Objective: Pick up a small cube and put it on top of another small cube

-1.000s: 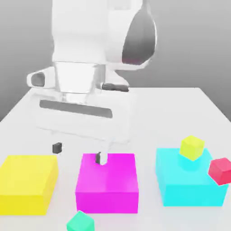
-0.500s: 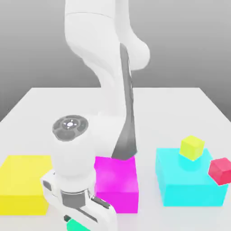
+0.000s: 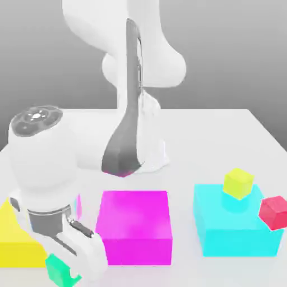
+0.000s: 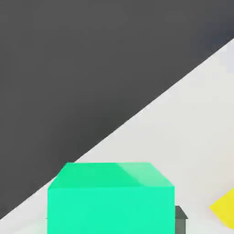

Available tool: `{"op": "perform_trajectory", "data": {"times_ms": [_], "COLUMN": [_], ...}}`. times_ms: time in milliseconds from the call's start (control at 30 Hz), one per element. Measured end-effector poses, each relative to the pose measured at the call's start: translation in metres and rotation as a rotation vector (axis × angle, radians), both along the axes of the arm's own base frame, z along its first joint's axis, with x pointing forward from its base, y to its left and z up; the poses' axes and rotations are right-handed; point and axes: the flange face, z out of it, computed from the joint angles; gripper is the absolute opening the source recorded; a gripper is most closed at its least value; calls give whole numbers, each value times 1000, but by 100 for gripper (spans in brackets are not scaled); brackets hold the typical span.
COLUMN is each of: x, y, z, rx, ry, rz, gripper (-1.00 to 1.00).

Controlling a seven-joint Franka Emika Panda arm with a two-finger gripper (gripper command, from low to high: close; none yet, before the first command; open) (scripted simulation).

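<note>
The small cube is plain teal-green and is held up above the front of the table on the exterior view's left, between the yellow and magenta blocks. My gripper is shut on it, with the white hand just above. In the hand view the small cube looms close, and a dark fingertip presses against its side. A small yellow-green cube rests on top of the big cyan block. A small red cube sits at that block's right edge.
A big magenta block stands in the middle, right beside my hand. A big yellow block lies on the other side, partly behind the arm. The table's front edge is close under the gripper, and the white arm arches over the middle.
The gripper has closed from open onto the small cube. The hand swung down and toward the exterior view's left, and the teal-green cube shifted left with it.
</note>
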Motion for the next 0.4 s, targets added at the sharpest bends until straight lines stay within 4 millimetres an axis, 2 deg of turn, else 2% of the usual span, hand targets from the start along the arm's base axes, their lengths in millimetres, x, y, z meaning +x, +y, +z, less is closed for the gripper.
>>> {"op": "perform_trajectory", "data": {"times_ms": [167,200,267,300,400], "x": [1,1,1,0,0], "y": [-102,-112,-120,-121,-121], "z": [25,18,-11,-25,-25], "rx": [1,1,0,0,0], "ry": [-5,-6,-7,-7,-7], "rz": [-78,-85,-90,-91,-91], "gripper": [-100,-100,-100,100,100]}}
